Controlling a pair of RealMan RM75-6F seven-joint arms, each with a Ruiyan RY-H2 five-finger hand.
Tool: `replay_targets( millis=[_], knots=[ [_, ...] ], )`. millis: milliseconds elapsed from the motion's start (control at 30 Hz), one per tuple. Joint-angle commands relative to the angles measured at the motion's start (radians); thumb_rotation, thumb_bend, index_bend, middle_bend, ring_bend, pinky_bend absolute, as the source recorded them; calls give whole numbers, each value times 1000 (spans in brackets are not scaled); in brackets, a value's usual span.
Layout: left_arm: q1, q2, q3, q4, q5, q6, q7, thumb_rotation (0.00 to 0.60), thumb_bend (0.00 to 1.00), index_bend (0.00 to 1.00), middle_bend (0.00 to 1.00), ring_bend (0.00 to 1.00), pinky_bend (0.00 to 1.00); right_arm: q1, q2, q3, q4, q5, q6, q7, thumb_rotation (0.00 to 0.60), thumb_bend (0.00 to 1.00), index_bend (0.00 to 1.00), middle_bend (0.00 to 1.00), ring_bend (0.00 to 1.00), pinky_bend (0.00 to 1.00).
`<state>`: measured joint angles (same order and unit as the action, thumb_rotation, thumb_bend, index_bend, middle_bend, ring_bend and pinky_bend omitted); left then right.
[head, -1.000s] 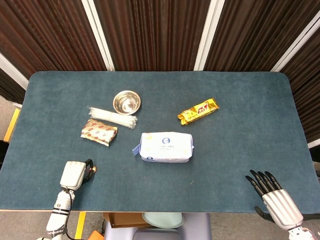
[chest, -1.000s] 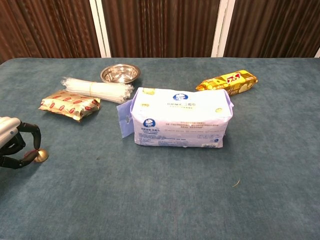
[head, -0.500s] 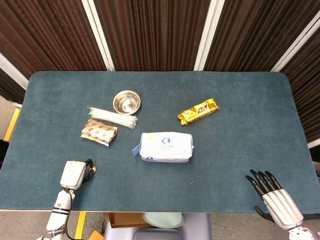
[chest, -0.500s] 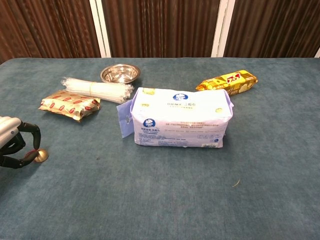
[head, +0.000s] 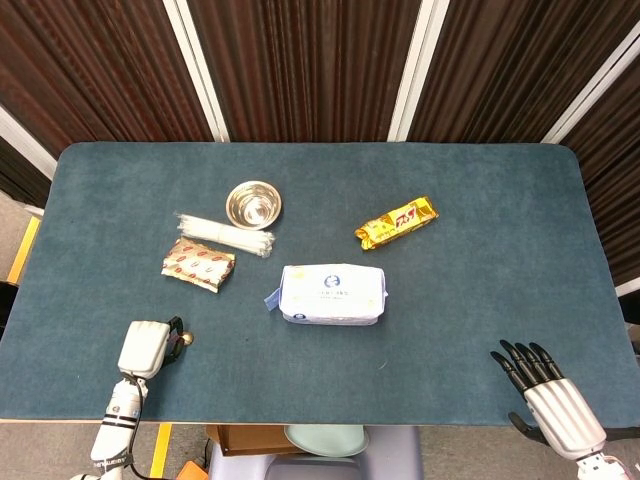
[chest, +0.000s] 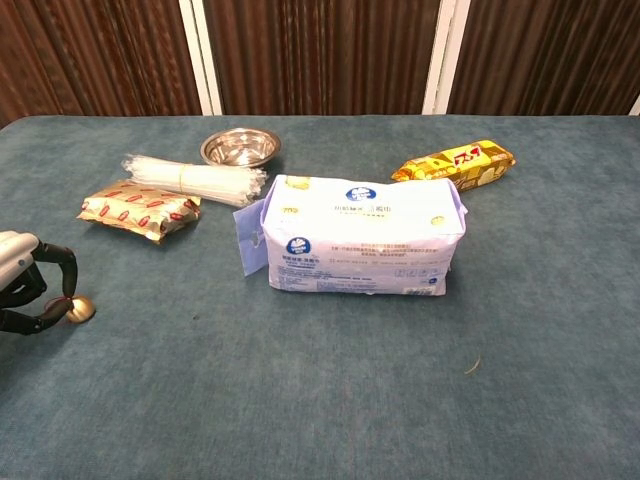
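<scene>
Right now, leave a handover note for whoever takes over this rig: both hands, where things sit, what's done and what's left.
Left hand: at the table's near left edge, fingers curled around a small brass-coloured knob that rests on the cloth; it touches the knob, which is not lifted.
Right hand: at the near right edge, fingers spread, holding nothing.
Mid-table: white tissue pack. Behind it on the left: red-gold snack packet, bundle of clear straws, steel bowl. Yellow wafer packet to the right.
Done: left hand is at the knob. Left: lifting it; nothing else is touched.

Each robot hand (head: 146, 348) (head: 548, 395) seems silver-backed, with black fingers.
</scene>
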<state>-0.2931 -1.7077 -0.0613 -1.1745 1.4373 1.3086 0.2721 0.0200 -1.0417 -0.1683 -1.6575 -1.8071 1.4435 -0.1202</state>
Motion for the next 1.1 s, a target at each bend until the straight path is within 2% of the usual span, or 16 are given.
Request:
replay_targets(
  millis=[33, 267, 467, 567, 633, 733, 800, 933, 1100],
  knots=[
    [0, 2, -2, 0, 2, 6, -2, 600, 508, 756, 1000, 1000, 1000, 0, 0, 0, 1, 0, 1, 1, 600, 356, 0, 0, 0, 0],
    [-1, 21, -13, -11, 4, 25, -4, 600, 505, 772, 1000, 1000, 1000, -1, -1, 0, 1, 0, 1, -1, 600, 355, 0, 0, 0, 0],
    [-7, 76, -69, -65, -22, 54, -27, 600, 503, 770, 1000, 1000, 1000, 1, -1, 3, -1, 7, -4, -2, 600, 355, 0, 0, 0, 0],
    [14, 115, -21, -163, -2, 43, -56, 600, 503, 766, 1000, 1000, 1000, -2, 1, 0, -1, -1, 4, 4, 600, 355, 0, 0, 0, 0],
    [17, 128, 7, -194, 21, 43, -24, 600, 499, 759, 1000, 1000, 1000, -2, 0, -1, 1, -3, 4, 3, 600, 355, 0, 0, 0, 0],
    [2, 109, -40, -158, -4, 57, 23, 600, 497, 758, 1000, 1000, 1000, 1, 0, 2, 0, 6, -4, 1, 600, 355, 0, 0, 0, 0],
    [-4, 109, -61, -161, -51, 23, 10, 600, 499, 759, 1000, 1000, 1000, 0, 2, 0, 0, 2, 1, 6, 600, 355, 0, 0, 0, 0],
    [-1, 118, -28, -179, -25, 19, 16, 600, 499, 756, 1000, 1000, 1000, -3, 1, -1, 5, -4, 8, 9, 600, 355, 0, 0, 0, 0],
    [-4, 97, -30, -153, -46, 4, 21, 600, 497, 753, 1000, 1000, 1000, -2, 1, -3, 3, -8, 6, 7, 600, 355, 0, 0, 0, 0]
  ],
)
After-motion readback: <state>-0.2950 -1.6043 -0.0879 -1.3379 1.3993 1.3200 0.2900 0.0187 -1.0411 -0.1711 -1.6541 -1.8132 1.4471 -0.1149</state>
